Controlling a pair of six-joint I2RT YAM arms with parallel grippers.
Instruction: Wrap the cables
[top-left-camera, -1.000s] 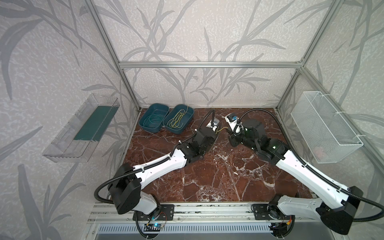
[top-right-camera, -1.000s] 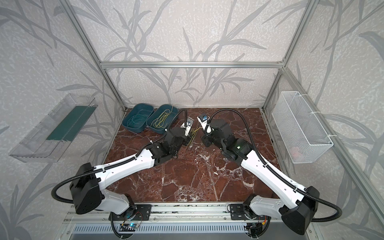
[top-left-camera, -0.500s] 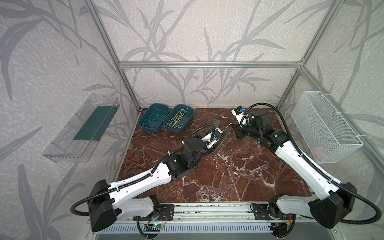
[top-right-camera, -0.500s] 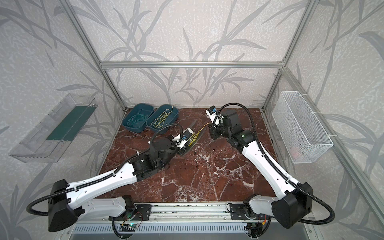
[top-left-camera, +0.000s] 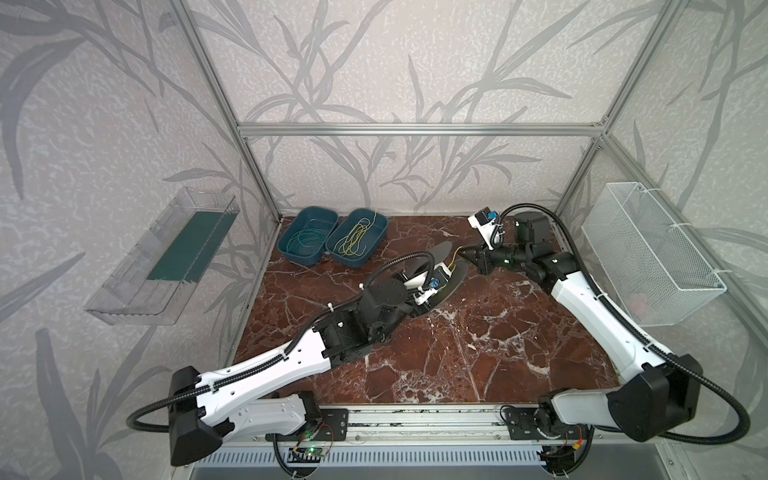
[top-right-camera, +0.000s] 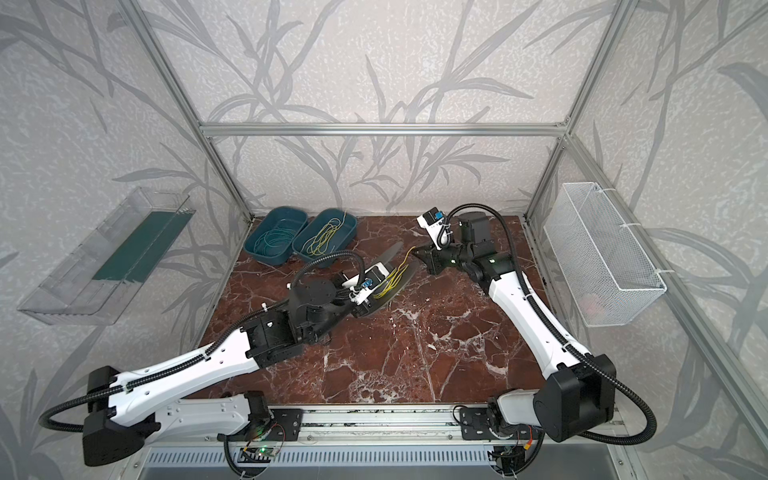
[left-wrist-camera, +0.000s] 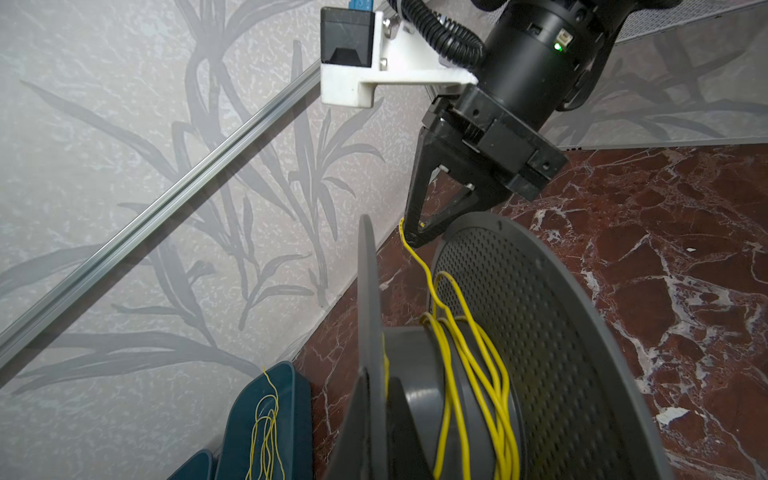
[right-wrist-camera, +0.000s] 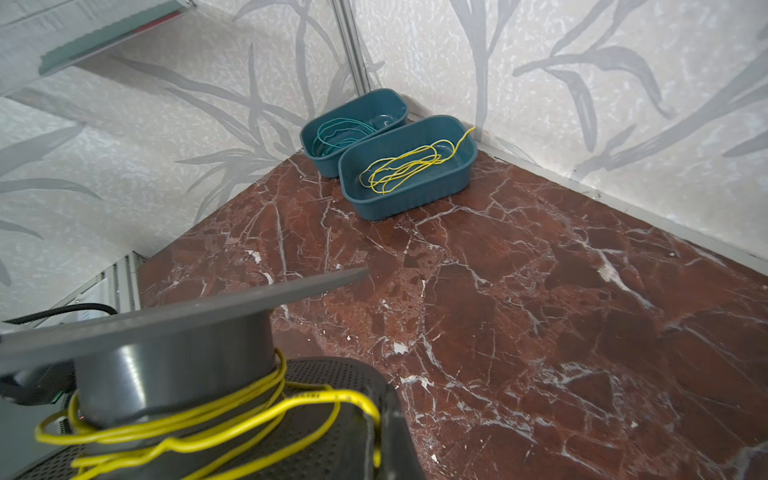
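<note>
My left gripper (left-wrist-camera: 378, 415) is shut on the thin flange (left-wrist-camera: 370, 291) of a grey spool (top-left-camera: 446, 270) tilted above the marble floor, seen in both top views. A yellow cable (left-wrist-camera: 457, 332) lies in several loose turns round the spool's hub (right-wrist-camera: 166, 374). Its free end runs up to my right gripper (left-wrist-camera: 411, 237), which is shut on it just past the spool's perforated flange (left-wrist-camera: 540, 332). In a top view the right gripper (top-right-camera: 417, 252) hangs at the spool's back right. More yellow cables (right-wrist-camera: 407, 166) lie in a teal bin (right-wrist-camera: 415, 199).
A second teal bin (top-left-camera: 291, 253) with teal-green wires stands beside the first at the back left corner. A white wire basket (top-left-camera: 648, 253) hangs on the right wall. A clear shelf (top-left-camera: 166, 257) hangs on the left wall. Aluminium posts frame the floor.
The left arm has dropped its elbow toward the front and turned the spool. The right gripper has turned with the cable end still in it.
</note>
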